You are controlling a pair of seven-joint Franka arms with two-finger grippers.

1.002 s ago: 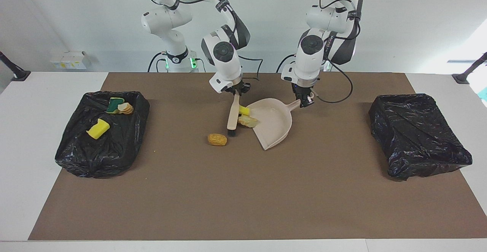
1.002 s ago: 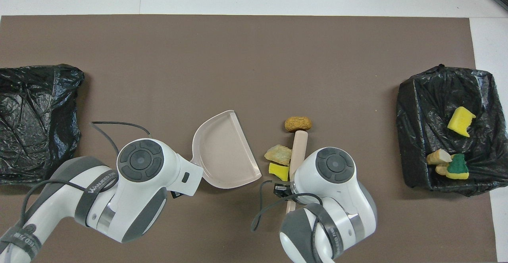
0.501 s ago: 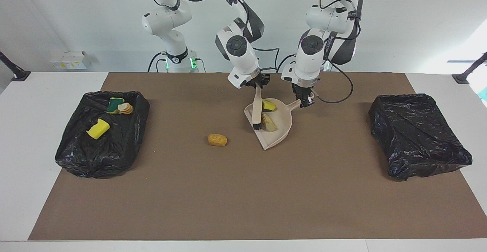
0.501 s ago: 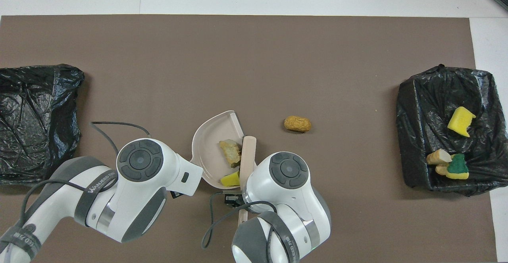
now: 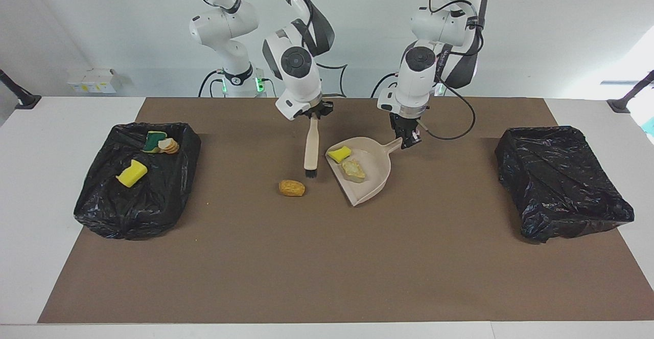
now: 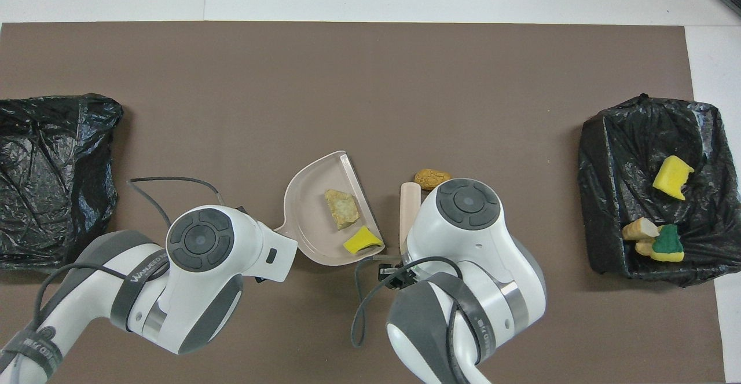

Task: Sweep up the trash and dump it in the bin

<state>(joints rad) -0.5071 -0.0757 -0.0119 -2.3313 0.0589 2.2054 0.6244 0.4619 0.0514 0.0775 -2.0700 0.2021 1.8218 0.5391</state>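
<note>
— Where do we see the trash?

— A yellow sponge chunk (image 5: 339,154) and a tan bit (image 5: 352,168) lie in the dustpan (image 5: 370,180). An orange nugget (image 5: 292,188) sits on the mat (image 5: 327,257) beside the pan, toward the right arm's end. More scraps lie in the bin (image 5: 138,179) at that end.

— And our arms?

— Our left gripper (image 5: 407,141) points down, clamped on the dustpan's handle. Our right gripper (image 5: 313,116) hangs over the mat, clamped on the brush (image 5: 310,150), which points bristles-down just beside the nugget. A second bin (image 5: 559,181) sits at the left arm's end.
</note>
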